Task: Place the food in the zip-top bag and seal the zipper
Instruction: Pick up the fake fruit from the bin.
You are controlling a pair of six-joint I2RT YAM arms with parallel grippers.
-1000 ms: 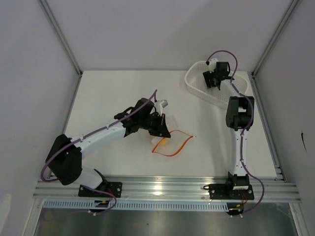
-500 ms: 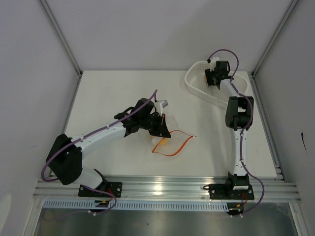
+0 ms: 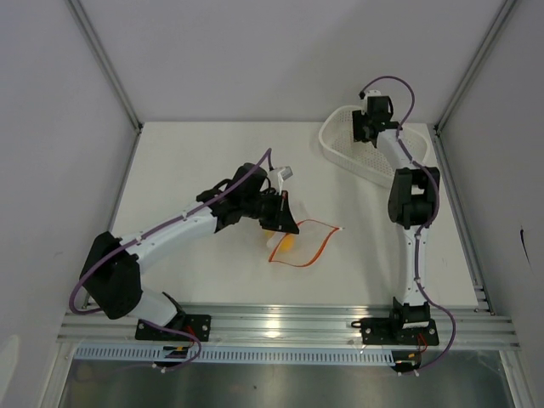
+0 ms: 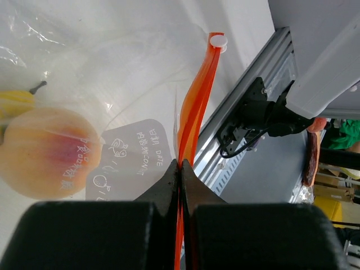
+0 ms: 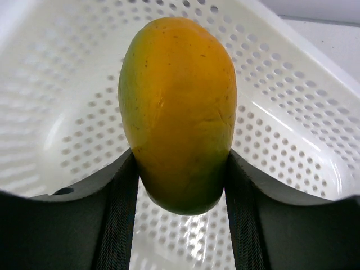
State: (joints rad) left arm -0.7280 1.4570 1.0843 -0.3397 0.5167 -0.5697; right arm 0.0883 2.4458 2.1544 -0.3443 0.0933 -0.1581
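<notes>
Right claw (image 5: 180, 169) clamps a mango (image 5: 177, 95) over the white basket (image 5: 292, 112). Left claw (image 4: 181, 166), well apart from the basket, pinches the zip-top bag (image 4: 112, 67) by its zipper (image 4: 197, 101).

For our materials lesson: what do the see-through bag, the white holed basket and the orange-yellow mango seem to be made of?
Clear crinkly bag: thin glossy plastic film, seemingly; it wrinkles and glints.
White perforated basket: rigid moulded plastic, probably; even holes, soft sheen.
Orange-yellow mango: smooth, faintly speckled skin; plastic or real, unclear.
</notes>
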